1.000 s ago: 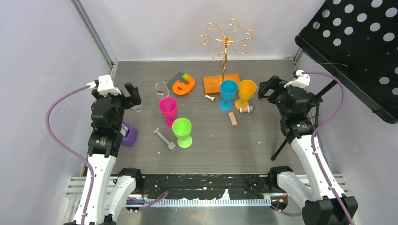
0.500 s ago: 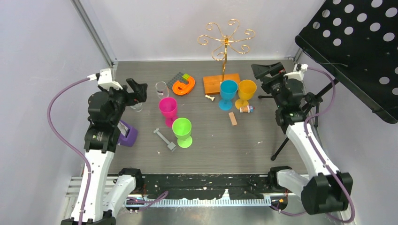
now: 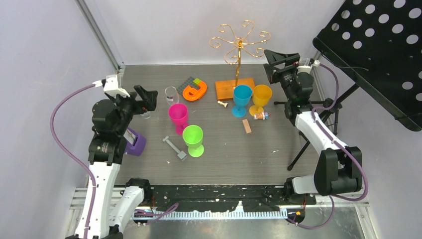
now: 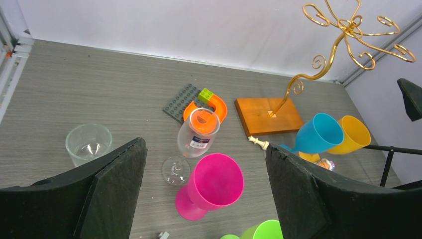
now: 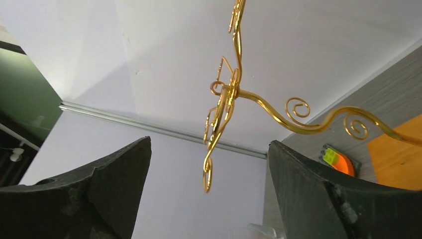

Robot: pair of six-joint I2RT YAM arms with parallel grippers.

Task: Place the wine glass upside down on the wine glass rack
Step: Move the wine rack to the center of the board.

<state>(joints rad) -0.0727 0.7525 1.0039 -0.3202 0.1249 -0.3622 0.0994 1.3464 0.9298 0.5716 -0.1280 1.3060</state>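
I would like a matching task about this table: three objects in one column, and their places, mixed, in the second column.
Objects:
1. wine glass
2. green goblet
3. yellow goblet

Places:
a. in front of the pink goblet
b. beside the blue goblet
c. behind the pink goblet

Pairs: 1-c, 2-a, 3-b

green cup [image 4: 261, 230] cut off at bottom edge; purple object [image 3: 137, 143] half hidden behind left arm [image 3: 105, 149]

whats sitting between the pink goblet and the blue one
A small white chess piece lies between the pink goblet and the blue goblet. The top external view shows this most clearly.
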